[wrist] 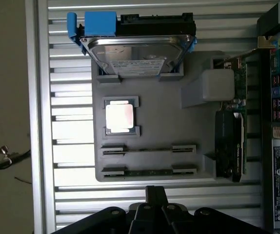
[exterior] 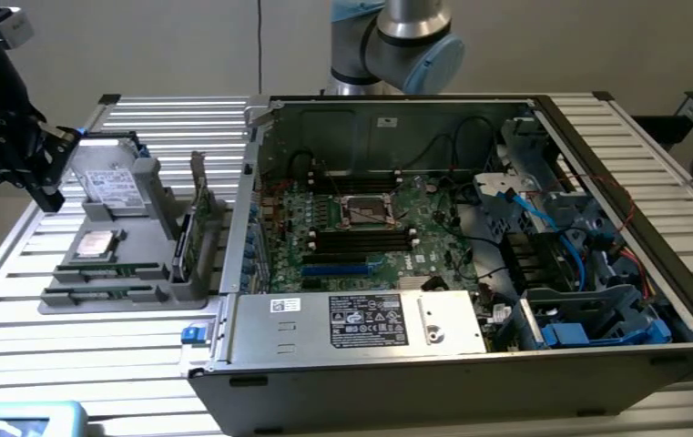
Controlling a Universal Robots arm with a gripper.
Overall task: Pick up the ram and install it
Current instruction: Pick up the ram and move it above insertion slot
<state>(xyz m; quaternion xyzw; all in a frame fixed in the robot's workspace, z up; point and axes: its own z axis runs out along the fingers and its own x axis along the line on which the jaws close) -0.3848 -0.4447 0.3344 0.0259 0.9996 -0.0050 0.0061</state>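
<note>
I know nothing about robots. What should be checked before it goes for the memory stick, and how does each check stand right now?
1. Ram sticks seated in the grey tray: ok, two lie side by side in their holders.
2. Gripper empty: ok, it holds nothing.
3. Jaws open for a grab: not ok, they are shut.
4. Computer case open: ok, the motherboard is exposed.
5. Memory slots free: ok, no sticks are in them.
</note>
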